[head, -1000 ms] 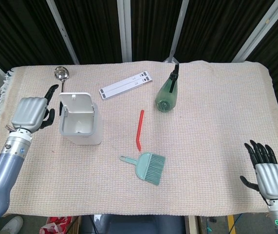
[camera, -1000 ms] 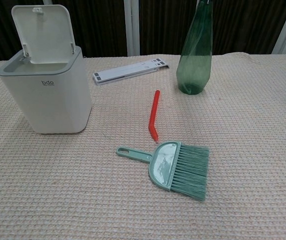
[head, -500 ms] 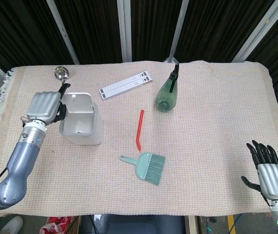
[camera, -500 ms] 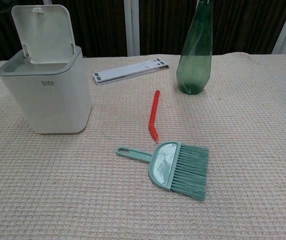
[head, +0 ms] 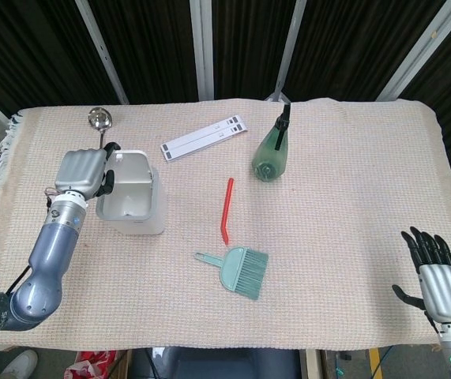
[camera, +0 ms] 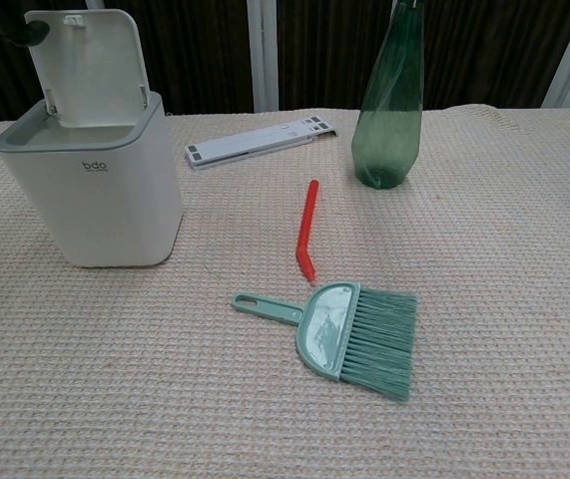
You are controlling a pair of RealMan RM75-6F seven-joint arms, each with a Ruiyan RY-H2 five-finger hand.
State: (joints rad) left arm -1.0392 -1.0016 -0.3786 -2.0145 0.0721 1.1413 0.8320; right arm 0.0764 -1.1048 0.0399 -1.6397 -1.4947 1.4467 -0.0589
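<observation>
A white bin point(head: 134, 209) point(camera: 100, 190) stands at the table's left with its lid point(head: 134, 168) point(camera: 90, 65) raised. My left hand point(head: 84, 171) is at the bin's left side, behind the lid. Its dark fingertips point(camera: 27, 30) touch the lid's upper edge, and it holds nothing. My right hand point(head: 438, 278) hovers by the front right corner with its fingers spread and empty, far from every object.
A red stick point(head: 227, 209) point(camera: 306, 230) and a green hand brush point(head: 237, 270) point(camera: 349, 334) lie mid-table. A green spray bottle point(head: 271, 154) point(camera: 389, 120) stands behind them. A white strip point(head: 205, 136) and a metal ladle point(head: 99, 120) lie at the back.
My left hand has moved right from beside the bin up to its lid, and its fingertips now reach the lid's edge. The right hand has barely moved.
</observation>
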